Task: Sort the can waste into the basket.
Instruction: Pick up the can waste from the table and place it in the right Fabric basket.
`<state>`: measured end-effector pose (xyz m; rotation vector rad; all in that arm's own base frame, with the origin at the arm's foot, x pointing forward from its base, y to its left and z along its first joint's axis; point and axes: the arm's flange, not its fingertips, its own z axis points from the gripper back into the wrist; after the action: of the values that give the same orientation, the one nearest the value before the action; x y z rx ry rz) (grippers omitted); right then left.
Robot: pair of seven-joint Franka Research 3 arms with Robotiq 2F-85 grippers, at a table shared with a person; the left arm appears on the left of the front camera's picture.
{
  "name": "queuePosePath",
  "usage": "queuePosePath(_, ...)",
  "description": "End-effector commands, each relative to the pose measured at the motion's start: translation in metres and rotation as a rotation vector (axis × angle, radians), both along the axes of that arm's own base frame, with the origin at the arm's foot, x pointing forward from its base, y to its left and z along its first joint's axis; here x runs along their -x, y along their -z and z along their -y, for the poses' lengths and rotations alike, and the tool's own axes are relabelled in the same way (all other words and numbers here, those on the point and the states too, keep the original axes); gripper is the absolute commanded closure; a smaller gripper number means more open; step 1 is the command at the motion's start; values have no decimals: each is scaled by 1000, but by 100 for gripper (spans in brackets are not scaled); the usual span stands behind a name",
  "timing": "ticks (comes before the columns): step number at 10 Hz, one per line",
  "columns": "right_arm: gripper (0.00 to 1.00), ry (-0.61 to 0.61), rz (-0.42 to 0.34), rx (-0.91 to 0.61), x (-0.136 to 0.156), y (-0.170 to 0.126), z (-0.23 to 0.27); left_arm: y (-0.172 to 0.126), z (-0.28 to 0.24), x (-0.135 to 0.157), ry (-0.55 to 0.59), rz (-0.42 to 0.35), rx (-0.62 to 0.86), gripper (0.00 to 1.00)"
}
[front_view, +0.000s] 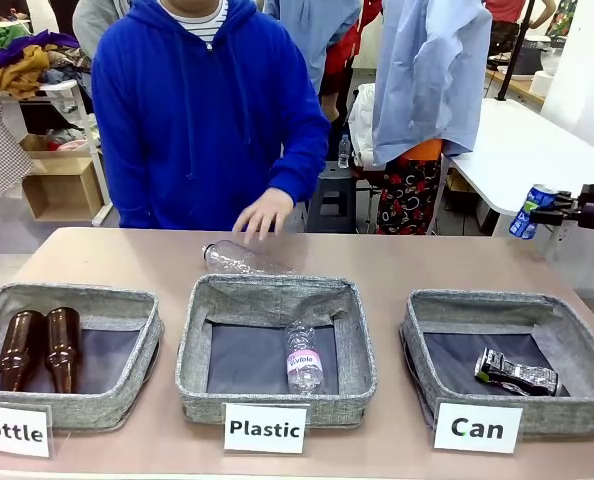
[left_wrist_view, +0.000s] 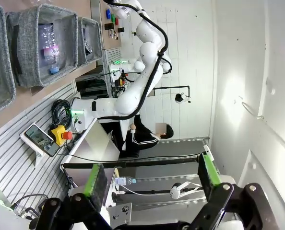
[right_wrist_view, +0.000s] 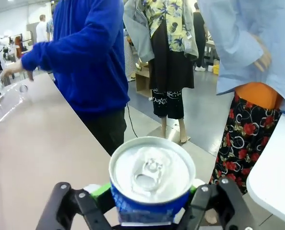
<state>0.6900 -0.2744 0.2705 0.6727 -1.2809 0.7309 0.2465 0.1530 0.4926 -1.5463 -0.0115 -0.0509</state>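
We saw the right gripper [right_wrist_view: 149, 199] clamped on the small blue metal can with white lettering [front_view: 526, 211], held off the table's far right edge. The crushed black-and-silver can [front_view: 516, 373] lay inside the grey fabric "Can" basket [front_view: 432, 330]. The left gripper [left_wrist_view: 152, 179] stood open, holding nothing.

Two brown bottles [front_view: 39, 347] in Bottle basket [front_view: 127, 300]; clear bottle [front_view: 303, 360] in Plastic basket [front_view: 277, 292].

- Right gripper [front_view: 562, 209] holds the blue can [front_view: 530, 211] up off the table's far right edge.
- Crushed black can [front_view: 516, 373] lies in the Can basket [front_view: 507, 305].
- Person's hand [front_view: 262, 212] hovers over a clear bottle [front_view: 239, 258] on the table [front_view: 127, 262].
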Motion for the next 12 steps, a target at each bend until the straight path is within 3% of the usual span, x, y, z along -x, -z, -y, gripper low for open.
queuePosePath(1, 100, 1, -64, 16, 33, -43, -21, -4, -2, 0, -7, -9, 14, 0)
queuePosePath(4, 100, -118, -182, 152, 91, -132, -68, -4, -2, 0, -7, -9, 14, 0)
queuePosePath(6, 100, -187, -318, 300, 138, -167, -114, -4, -2, 0, -7, -9, 14, 0)
queuePosePath(7, 100, -188, -389, 438, 165, -166, -141, -4, -2, 0, -7, -9, 14, 0)
queuePosePath(10, 100, -392, -536, 745, 236, -131, -200, -4, -2, 0, -7, -9, 14, 0)
queuePosePath(11, 100, -458, -551, 820, 257, -112, -206, -4, -2, 0, -7, -9, 14, 0)
queuePosePath(12, 100, -507, -509, 844, 269, -102, -204, -4, -2, 0, -7, -9, 14, 0)
